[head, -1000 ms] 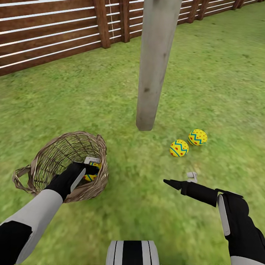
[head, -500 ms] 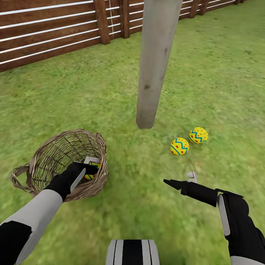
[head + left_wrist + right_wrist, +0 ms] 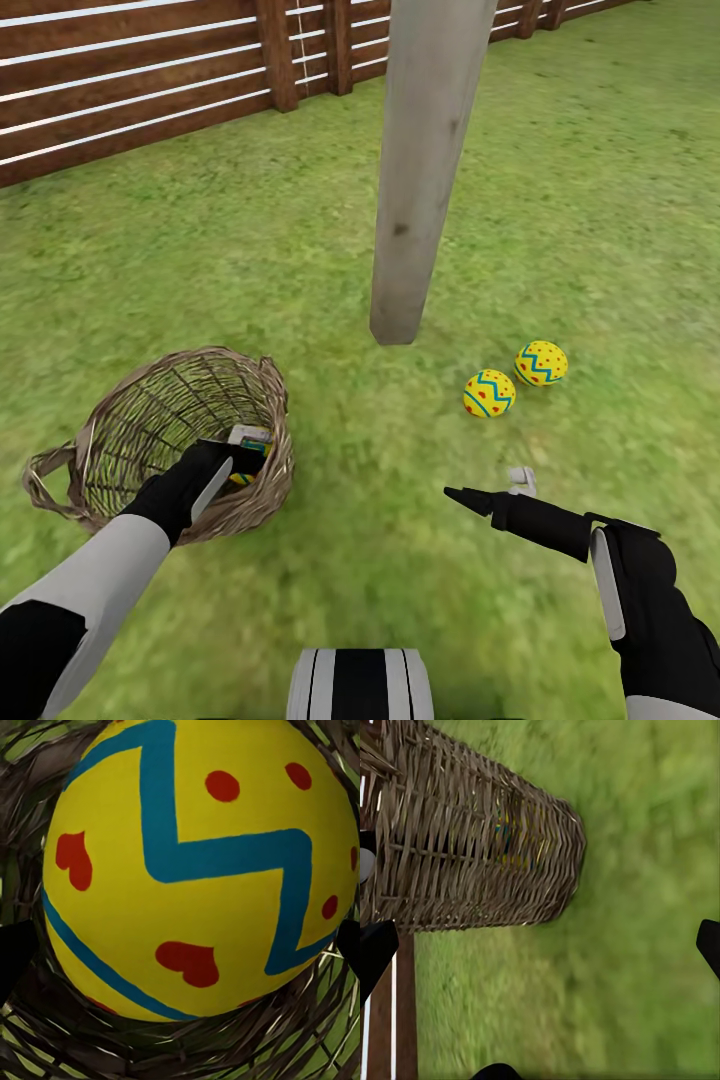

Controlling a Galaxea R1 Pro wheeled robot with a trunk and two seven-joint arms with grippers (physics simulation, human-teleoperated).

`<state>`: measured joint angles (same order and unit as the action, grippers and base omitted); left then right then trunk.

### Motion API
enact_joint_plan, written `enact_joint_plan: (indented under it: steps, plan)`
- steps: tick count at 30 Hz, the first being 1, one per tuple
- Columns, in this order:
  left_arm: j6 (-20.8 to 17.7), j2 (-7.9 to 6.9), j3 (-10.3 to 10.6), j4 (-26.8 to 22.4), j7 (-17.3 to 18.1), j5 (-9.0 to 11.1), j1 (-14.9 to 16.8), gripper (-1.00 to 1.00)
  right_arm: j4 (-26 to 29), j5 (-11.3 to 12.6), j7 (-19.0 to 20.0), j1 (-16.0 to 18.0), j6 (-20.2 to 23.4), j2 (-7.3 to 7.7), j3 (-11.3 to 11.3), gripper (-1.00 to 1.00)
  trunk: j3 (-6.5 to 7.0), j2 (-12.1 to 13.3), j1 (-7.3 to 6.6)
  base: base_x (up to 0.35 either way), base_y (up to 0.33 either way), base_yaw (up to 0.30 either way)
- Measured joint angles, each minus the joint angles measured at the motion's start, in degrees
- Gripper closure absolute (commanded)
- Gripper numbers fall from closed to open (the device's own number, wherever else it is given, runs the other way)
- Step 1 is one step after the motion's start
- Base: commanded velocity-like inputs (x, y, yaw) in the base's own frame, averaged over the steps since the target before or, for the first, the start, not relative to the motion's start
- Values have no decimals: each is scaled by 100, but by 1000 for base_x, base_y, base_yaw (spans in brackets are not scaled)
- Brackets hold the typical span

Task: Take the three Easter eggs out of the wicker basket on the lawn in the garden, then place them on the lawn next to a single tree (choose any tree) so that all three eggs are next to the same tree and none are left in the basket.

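Two Easter eggs [image 3: 489,393] [image 3: 541,362] lie on the lawn [image 3: 600,200] just beside the pale trunk of the tree [image 3: 420,170], near each other. One egg [image 3: 195,870] is left, sitting in the bottom of the wicker basket [image 3: 130,440]. The left claw [image 3: 245,452] reaches into the basket with its dark fingertips either side of that egg, but I cannot tell whether they are pressing on it. The right claw [image 3: 495,487] hangs spread open over bare grass, holding nothing.

Likely risks: the smooth round egg may squirt out of a loose pinch and drop back, the arm may snag the rim and tip the light basket as it lifts, or an egg set down carelessly may roll off or knock the other two away from the trunk.

No brand, label or writing can be seen, just red dots and blue zigzags on the eggs.
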<state>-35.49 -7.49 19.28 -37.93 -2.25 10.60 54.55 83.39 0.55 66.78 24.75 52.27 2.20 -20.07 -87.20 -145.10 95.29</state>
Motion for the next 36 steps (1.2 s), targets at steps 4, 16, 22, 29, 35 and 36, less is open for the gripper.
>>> enact_joint_plan:
  steps: [4,16,22,29,35,36]
  plan:
    - [168,12,-4,3,4,-329,10,-100,0,1,2,0,0,0,0,-100,0,0,0,0,0,0]
    - [238,20,-7,12,33,-492,18,-100,0,2,3,0,0,0,0,-100,-89,-6,10,0,0,0]
    - [237,20,-5,5,49,-478,23,-100,0,0,3,0,-1,0,0,-100,-110,-7,12,0,0,0]
    - [245,20,-5,3,46,-483,21,-100,0,2,3,0,0,4,0,-100,-155,-10,17,0,0,0]
    - [275,18,-3,-117,40,-517,23,-100,0,2,3,2,0,6,0,-100,-199,-13,21,0,0,0]
    - [276,18,-2,-116,40,-515,23,-100,0,2,3,1,0,4,0,-100,-199,-13,21,0,0,0]
